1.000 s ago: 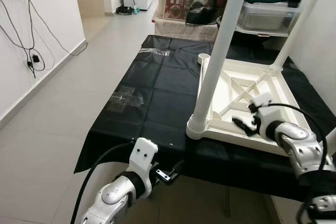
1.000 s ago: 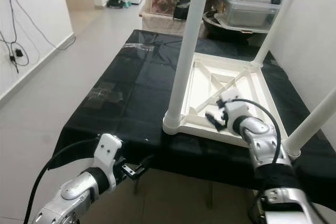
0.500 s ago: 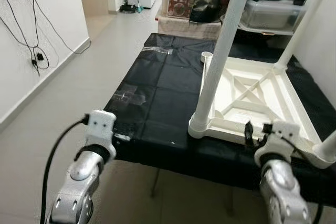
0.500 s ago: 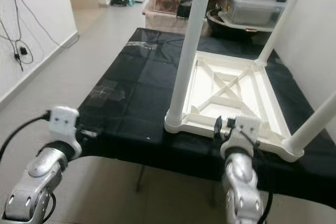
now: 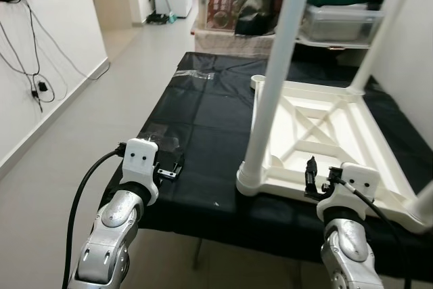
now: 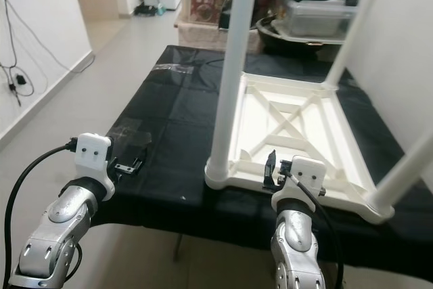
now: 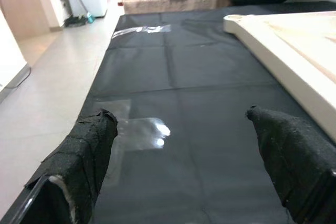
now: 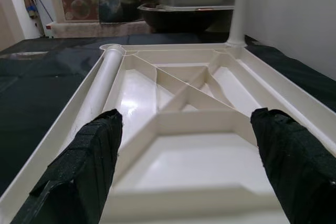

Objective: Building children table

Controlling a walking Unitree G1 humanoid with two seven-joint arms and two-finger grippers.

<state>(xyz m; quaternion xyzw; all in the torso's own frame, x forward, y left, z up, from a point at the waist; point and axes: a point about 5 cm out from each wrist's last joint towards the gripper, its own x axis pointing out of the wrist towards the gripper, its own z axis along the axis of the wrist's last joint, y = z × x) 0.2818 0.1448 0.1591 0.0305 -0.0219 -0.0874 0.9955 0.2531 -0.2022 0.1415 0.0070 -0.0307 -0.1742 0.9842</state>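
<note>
Left end effector [image 5: 170,167]: released, empty, over near edge of black-covered bench [image 5: 210,109]. Right end effector [image 5: 318,177]: released, empty, at near rim of upturned white plastic children's table [image 5: 318,123], legs upright, lying just beyond on the bench.

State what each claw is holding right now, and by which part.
Nothing is held. The left claw is open above the black tablecloth; the right claw is open at the upturned white table, near edge.
</note>
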